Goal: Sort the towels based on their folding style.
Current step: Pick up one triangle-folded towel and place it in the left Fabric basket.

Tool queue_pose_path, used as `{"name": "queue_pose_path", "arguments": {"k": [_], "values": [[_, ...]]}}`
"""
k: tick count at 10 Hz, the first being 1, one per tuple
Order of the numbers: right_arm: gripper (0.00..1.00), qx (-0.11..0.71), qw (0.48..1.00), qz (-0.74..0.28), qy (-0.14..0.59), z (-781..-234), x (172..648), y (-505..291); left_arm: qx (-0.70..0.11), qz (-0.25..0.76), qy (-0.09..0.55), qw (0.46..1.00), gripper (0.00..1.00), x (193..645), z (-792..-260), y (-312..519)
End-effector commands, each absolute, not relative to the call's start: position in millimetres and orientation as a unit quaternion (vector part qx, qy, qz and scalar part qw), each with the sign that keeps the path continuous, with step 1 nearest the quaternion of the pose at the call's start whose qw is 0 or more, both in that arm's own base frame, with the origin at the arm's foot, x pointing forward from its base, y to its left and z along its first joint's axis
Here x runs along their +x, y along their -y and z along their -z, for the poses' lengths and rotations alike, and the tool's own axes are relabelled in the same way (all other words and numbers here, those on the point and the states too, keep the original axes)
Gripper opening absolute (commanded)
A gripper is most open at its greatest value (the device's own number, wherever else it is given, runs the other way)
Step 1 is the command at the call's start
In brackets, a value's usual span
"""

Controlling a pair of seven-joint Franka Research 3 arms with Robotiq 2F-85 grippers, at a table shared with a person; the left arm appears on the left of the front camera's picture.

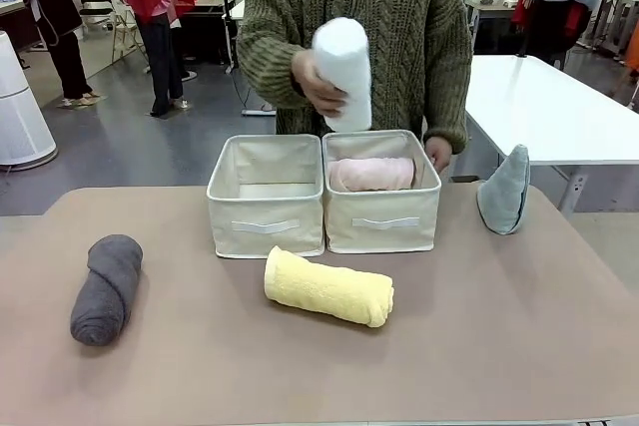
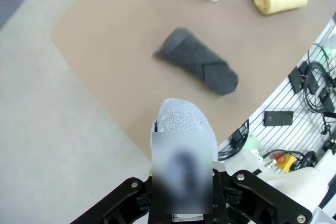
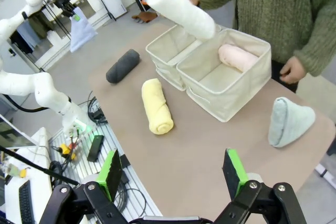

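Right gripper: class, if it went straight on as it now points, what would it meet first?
Probably bare table, between the pale yellow towel and the nearer bin; depth is unclear.

Six towels were counted: four rolled, the dark grey roll [image 1: 106, 289], yellow roll [image 1: 328, 287], pink roll [image 1: 371, 174], white roll [image 1: 342, 72]; two folded, the grey-blue cone [image 1: 504, 190] and light blue cone [image 2: 181, 120]. Two bins were up too: left bin [image 1: 265, 227], right bin [image 1: 385, 222].

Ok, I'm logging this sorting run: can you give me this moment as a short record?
white roll: in person's hand, above the bins
pink roll: inside the right bin
yellow roll: on table, before the bins
dark grey roll: on table
grey-blue cone: on table
left gripper: shut on light blue towel, raised
right gripper: open
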State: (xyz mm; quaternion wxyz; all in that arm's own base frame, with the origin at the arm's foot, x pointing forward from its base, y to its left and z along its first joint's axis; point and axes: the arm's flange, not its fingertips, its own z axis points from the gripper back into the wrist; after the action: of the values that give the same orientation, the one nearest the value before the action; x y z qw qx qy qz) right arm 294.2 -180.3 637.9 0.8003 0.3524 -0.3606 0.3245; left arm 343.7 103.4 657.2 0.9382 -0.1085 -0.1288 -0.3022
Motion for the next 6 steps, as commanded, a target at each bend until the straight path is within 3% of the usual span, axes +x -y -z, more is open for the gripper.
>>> {"name": "queue_pose_path", "arguments": {"k": [1,6], "values": [[1.00,0.360,0.790,-0.331,0.370,-637.3,294.9,181.0,-0.085,0.321,0.138,0.933,0.17,362.8,-673.8,-50.0],[1.00,0.360,0.790,-0.331,0.370,-637.3,294.9,181.0,-0.096,0.356,0.147,0.918,0.17,407.7,-682.9,79.2]]}}
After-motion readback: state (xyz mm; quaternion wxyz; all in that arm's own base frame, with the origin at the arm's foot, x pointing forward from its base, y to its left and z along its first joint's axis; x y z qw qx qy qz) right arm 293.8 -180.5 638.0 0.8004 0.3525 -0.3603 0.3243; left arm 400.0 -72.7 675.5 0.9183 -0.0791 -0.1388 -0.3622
